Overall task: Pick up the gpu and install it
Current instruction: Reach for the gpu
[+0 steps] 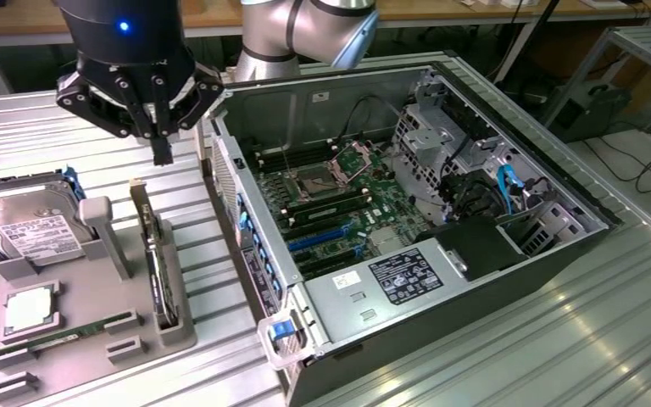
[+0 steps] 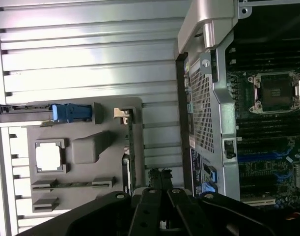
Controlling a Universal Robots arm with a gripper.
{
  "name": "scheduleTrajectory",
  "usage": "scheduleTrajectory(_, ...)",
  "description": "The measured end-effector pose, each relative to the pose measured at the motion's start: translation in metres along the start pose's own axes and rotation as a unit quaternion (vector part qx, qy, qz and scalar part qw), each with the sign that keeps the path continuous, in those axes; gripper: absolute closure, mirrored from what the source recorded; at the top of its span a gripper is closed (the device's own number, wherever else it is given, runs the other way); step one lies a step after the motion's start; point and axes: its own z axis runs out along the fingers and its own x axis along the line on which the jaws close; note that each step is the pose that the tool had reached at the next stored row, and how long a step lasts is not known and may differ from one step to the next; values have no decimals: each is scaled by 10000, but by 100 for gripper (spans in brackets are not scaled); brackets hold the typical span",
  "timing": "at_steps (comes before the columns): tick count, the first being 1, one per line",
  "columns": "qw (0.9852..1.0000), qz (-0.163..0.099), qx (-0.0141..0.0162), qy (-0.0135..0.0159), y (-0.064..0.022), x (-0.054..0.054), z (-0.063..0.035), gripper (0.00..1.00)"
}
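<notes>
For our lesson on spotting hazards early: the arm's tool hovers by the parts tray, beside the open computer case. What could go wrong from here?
1. The tool hangs shut near the gpu, which stands on edge in the grey tray. Lowered like that, it might strike the card's thin top edge.
2. The open case has a wall close beside the tray, so a lifted card could catch on it.

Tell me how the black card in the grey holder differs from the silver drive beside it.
The black card is dark and shows as a thin strip, standing on edge; the silver drive is bright metal with a white label. The card looks long and narrow here; the drive shows a broad face, leaning in its slot. Both sit in the same grey holder, and the gripper above holds neither.
</notes>
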Motion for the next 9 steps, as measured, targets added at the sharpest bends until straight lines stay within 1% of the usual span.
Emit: scheduleTrajectory(9,10000,-53,-2,2,-101,181,-4,89)
